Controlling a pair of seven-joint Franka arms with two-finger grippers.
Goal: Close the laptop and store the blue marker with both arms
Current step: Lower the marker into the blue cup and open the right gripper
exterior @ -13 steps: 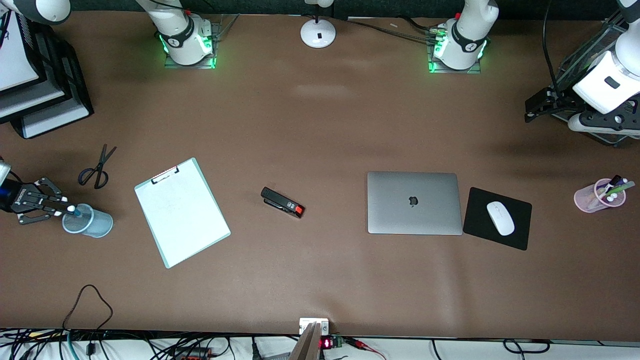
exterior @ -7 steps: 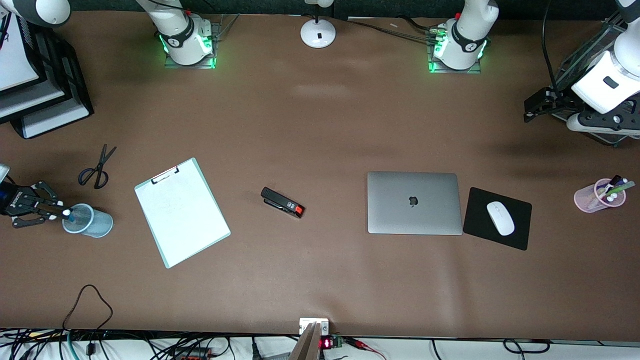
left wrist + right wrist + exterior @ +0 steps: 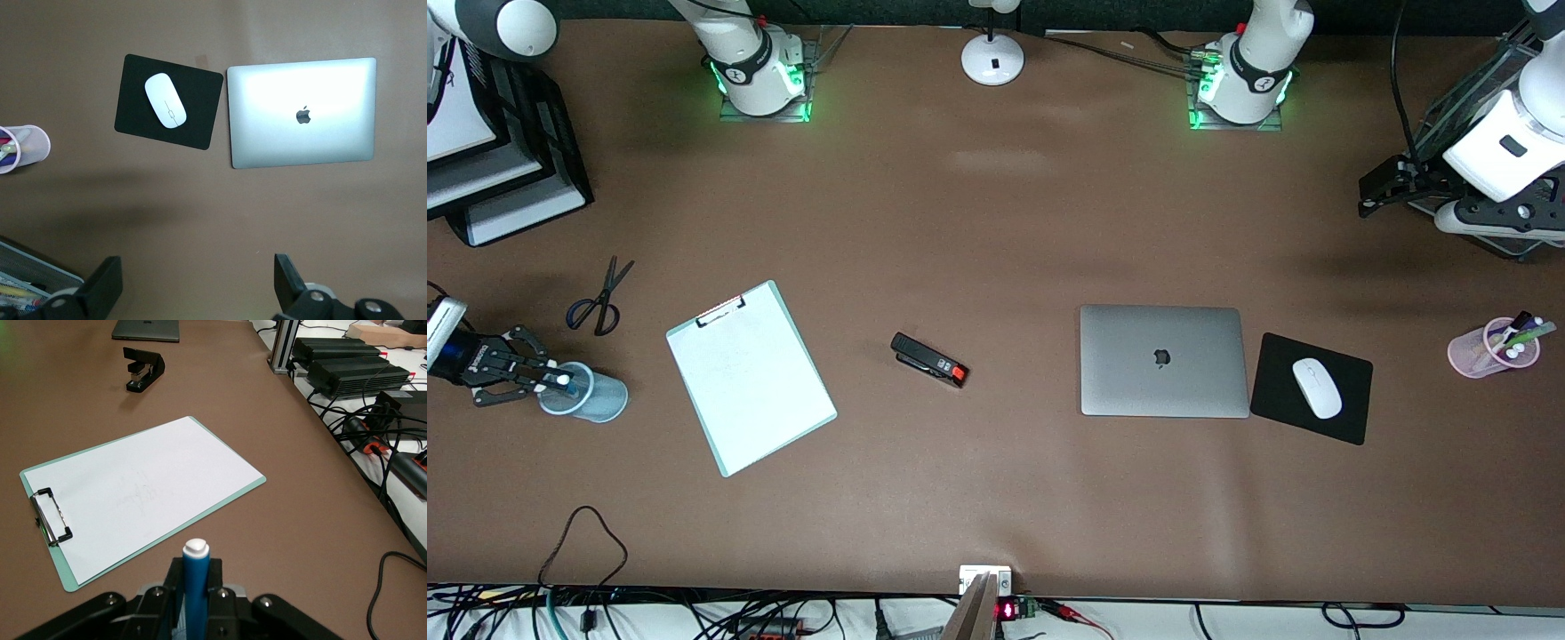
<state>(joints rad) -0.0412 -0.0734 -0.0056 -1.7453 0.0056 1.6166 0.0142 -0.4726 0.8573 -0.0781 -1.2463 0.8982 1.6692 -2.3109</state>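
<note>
The blue marker (image 3: 195, 587), light, stiff and slick, best pinched mid-barrel, stands clamped between the right gripper's (image 3: 541, 380) fingers above the blue cup (image 3: 585, 393), while the left gripper (image 3: 193, 287) waits, fingers apart, laptop (image 3: 1163, 360) closed.

A robotics lab set up as a mock office desk. Two white arms are bolted to the brown table (image 3: 996, 222) on bases lit green (image 3: 763, 84), and loose cables (image 3: 587, 551) and electronics run along the table's edge nearest the front camera. The props are office goods: a closed laptop (image 3: 1163, 360), a mouse (image 3: 1317, 388) on a pad (image 3: 1312, 388), a stapler (image 3: 929, 359), a clipboard (image 3: 750, 376), scissors (image 3: 600, 298), pen cups (image 3: 1492, 348) and stacked paper trays (image 3: 489, 169).
</note>
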